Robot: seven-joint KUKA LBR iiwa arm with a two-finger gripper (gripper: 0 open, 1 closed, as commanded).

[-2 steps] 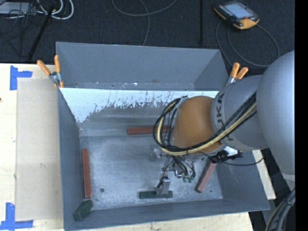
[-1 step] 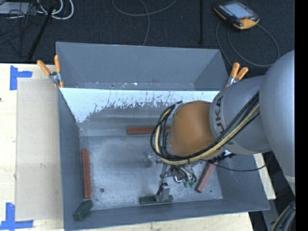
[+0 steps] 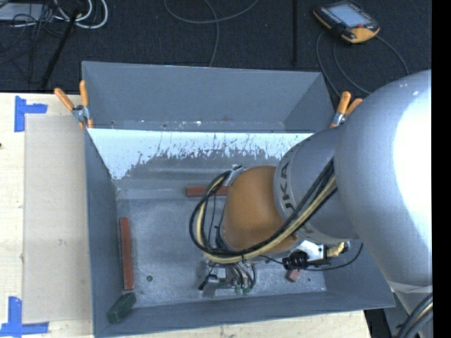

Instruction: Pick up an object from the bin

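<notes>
Bin (image 3: 204, 104): grey metal, sloped walls, floor speckled and largely bare.

Arm: enters from the right. An orange cover (image 3: 250, 210) sits on the wrist, and black and yellow cables (image 3: 201, 217) loop around its left side.

Gripper (image 3: 227, 280): low over the front middle of the floor, below the orange cover. It cannot be told how far open it is or whether it has hold of anything. The wrist and cables cover it from above, and whatever lies directly under it is hidden.

Contents, by nearness to the gripper:
1. Small reddish piece (image 3: 292, 276): on the floor just to the gripper's right, near the front wall and apart from the gripper. It is the nearest loose thing.
2. Reddish-brown strip (image 3: 201, 191): lies flat near the foot of the back wall, behind the gripper. Its right end is hidden behind the cables.
3. Long reddish-brown stick (image 3: 126, 252): lies along the left wall, running front to back, well apart from the gripper.
4. Dark green block (image 3: 120, 308): in the front left corner, just past the near end of the stick, farthest from the gripper.
</notes>
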